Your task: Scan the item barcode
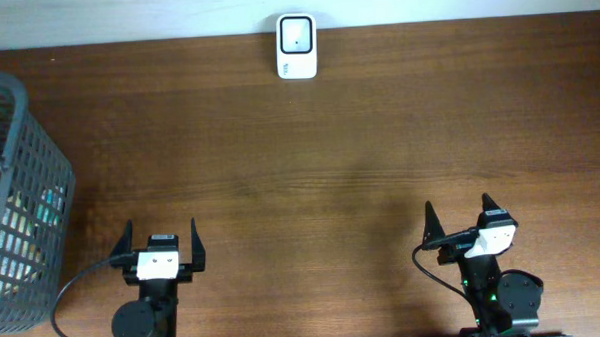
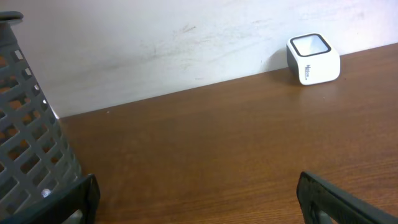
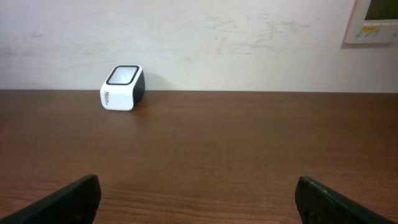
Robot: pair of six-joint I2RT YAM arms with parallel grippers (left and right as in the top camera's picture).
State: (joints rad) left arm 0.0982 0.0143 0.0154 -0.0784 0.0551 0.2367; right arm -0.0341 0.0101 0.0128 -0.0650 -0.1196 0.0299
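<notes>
A white barcode scanner (image 1: pixel 297 47) with a dark window stands at the table's far edge, also seen as the scanner (image 2: pixel 313 59) in the left wrist view and the scanner (image 3: pixel 122 87) in the right wrist view. Packaged items (image 1: pixel 20 236) show through the mesh of a grey basket (image 1: pixel 23 108) at the left; no barcode can be made out. My left gripper (image 1: pixel 161 230) is open near the front edge, just right of the basket, holding nothing. My right gripper (image 1: pixel 458 211) is open at the front right, also holding nothing.
The basket wall (image 2: pixel 25 143) rises close to my left gripper's (image 2: pixel 198 194) left finger. Brown wooden table stretches between both grippers and the scanner. A white wall backs the table, with a control panel (image 3: pixel 373 22) up at the right beyond my right gripper (image 3: pixel 198 191).
</notes>
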